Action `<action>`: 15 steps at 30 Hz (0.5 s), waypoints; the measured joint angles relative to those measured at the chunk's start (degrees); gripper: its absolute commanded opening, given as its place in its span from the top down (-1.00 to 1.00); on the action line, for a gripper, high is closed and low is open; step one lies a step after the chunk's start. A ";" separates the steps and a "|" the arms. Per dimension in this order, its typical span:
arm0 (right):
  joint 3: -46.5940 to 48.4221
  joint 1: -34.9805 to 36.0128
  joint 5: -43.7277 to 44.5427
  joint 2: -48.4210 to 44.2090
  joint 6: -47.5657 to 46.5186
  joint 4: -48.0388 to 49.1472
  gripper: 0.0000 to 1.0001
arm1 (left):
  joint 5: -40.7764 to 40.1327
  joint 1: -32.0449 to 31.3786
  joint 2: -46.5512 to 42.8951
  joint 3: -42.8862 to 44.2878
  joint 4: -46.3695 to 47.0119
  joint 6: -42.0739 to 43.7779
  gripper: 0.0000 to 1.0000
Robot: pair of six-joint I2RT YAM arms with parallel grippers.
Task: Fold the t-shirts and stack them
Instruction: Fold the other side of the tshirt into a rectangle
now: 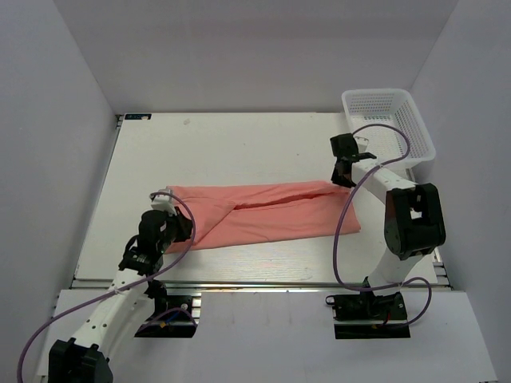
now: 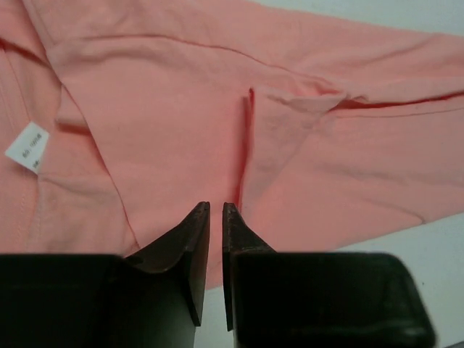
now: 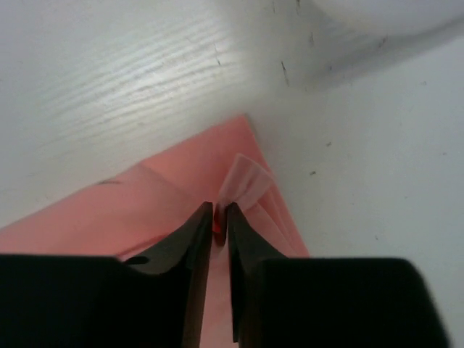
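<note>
Top view: the t-shirt (image 1: pixel 263 214) lies across the counter (image 1: pixel 223 144), left gripper (image 1: pixel 164 198) at its 9 o'clock end, right gripper (image 1: pixel 343 177) at its 2 o'clock corner, fingertips hidden. Left wrist: jaws stand slightly apart over the cloth, holding nothing. Right wrist: jaws sit nearly together at a raised fold; whether they grip it is unclear.

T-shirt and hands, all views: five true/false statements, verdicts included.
1. The t-shirt lies as a long folded band across the table. True.
2. The basket holds a folded shirt. False: nothing shows inside it.
3. The left hand is at the shirt's left end, the right hand at its far right corner. True.
4. The shirt hangs over the table's near edge. False: it lies wholly on the table.
5. A white tag shows in the left wrist view. True.
</note>
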 measured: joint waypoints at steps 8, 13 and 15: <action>-4.68 -0.11 4.83 -3.06 2.45 -5.20 -0.65 | 2.12 0.00 -5.11 0.07 -9.14 -5.16 -1.00; -4.70 -0.11 3.06 -8.20 1.22 -6.03 -0.79 | 2.45 0.00 -5.40 2.21 -8.55 -6.75 -1.00; -4.70 -0.04 0.68 -9.81 -0.17 -5.86 -0.79 | 2.84 0.00 -2.99 3.87 -7.21 -6.93 -1.00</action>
